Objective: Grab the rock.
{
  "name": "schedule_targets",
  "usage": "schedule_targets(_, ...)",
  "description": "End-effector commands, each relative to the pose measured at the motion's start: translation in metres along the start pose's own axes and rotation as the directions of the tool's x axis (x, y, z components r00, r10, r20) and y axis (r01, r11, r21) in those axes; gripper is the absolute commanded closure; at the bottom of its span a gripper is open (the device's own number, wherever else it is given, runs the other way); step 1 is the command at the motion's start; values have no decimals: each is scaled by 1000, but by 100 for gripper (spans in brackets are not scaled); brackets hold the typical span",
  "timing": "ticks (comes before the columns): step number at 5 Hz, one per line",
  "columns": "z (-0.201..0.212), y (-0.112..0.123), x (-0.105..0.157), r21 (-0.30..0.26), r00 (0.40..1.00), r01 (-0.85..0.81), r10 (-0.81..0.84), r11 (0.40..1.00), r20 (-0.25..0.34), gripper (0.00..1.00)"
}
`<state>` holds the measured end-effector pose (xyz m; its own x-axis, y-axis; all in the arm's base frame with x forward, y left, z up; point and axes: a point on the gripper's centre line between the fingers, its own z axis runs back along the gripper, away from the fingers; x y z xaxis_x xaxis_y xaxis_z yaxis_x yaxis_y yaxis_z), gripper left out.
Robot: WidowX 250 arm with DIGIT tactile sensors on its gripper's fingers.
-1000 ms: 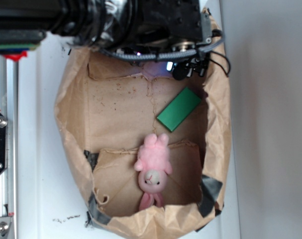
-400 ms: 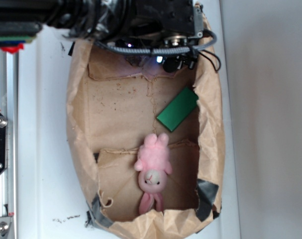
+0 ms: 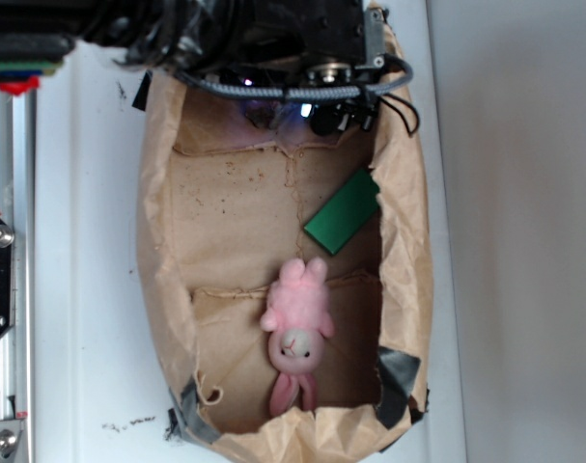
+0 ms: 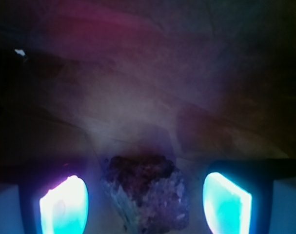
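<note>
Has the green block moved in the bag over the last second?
No. Against the pink plush toy, which stays put, the green block has stayed in place, and part of its right edge is now hidden as the paper bag's wall pressed inward.

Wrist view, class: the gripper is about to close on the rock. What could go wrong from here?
The rock is rough and angular, so the glowing fingers of the gripper may catch only its edges and let it slip or twist out. There is a gap on each side, so uneven contact might push it sideways. The crumpled paper bag wall beside the arm could snag.

Rock (image 4: 147, 192) between the spread jaws
</note>
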<state>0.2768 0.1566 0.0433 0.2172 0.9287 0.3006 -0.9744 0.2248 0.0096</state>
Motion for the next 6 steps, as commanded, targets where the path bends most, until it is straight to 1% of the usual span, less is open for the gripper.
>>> schedule_targets(1,-7,18,9,-52,997,-72,74,996,21,0)
schedule_targets(2,-14,15,1,-54,997,-66,69,996,44,0)
schedule_targets(3,-13,15,2,-53,996,-70,73,996,43,47)
schedule_targets(4,-10,12,7,-54,996,-78,80,996,42,100)
schedule_targets(5,7,9,16,-98,1000,-8,10,995,18,100)
schedule_targets(6,26,11,14,-212,991,132,-127,968,36,100)
